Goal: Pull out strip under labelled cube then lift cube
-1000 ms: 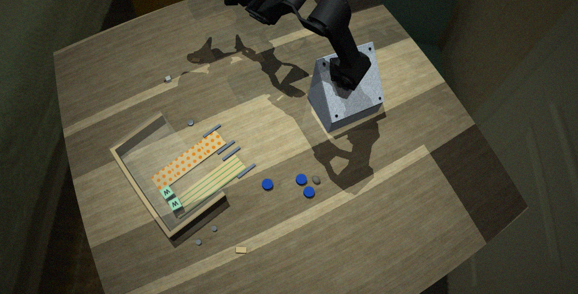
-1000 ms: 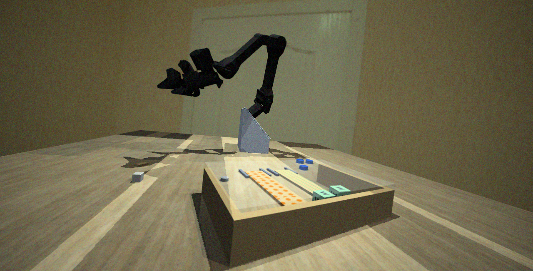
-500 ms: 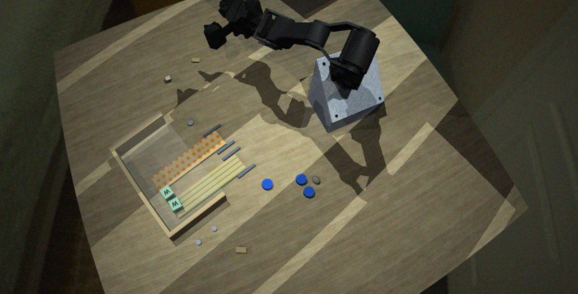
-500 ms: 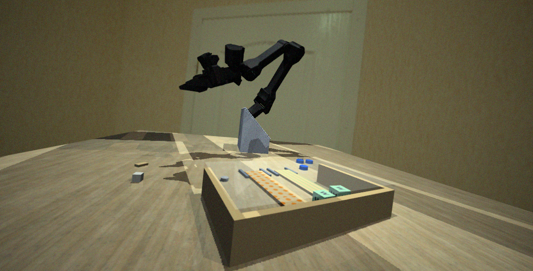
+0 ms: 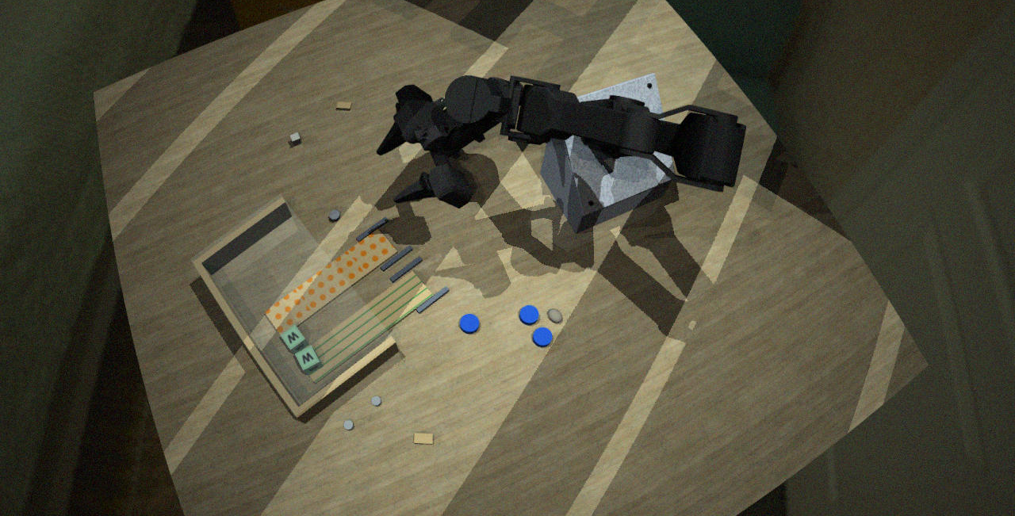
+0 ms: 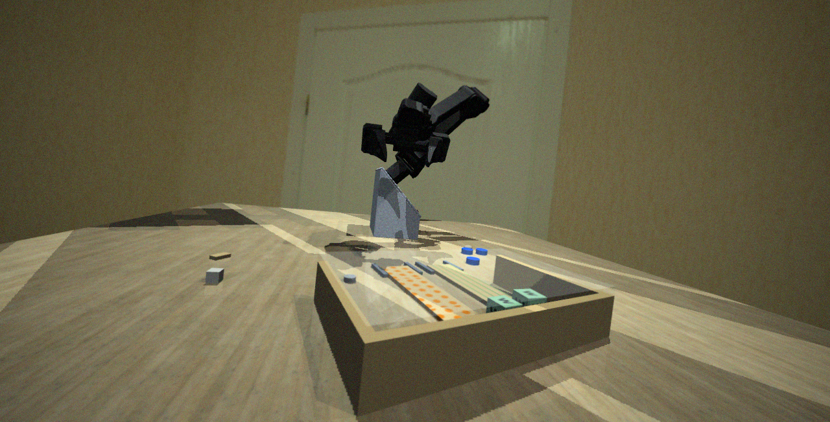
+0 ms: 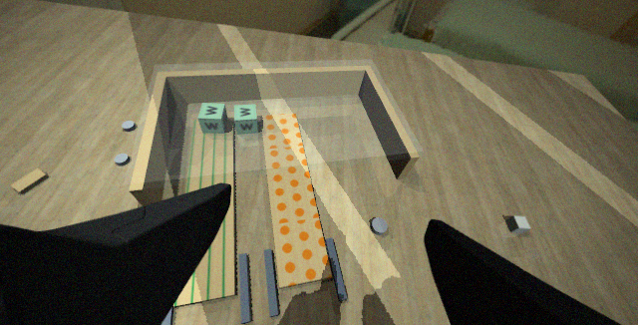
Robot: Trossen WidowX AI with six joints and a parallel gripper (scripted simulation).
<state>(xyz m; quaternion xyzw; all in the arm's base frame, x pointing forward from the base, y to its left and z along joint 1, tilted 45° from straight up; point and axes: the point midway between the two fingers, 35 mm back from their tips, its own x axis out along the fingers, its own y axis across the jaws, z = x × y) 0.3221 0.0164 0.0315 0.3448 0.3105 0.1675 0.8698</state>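
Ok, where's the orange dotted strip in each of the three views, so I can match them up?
Top: the orange dotted strip runs diagonally, lower left of centre, in the open-sided tray.
Exterior: lower centre, left of the green-lined strip.
Wrist: centre, between the open hand's fingers, running away from the camera.
Shared landmark: the two green W cubes at the strips' far ends.
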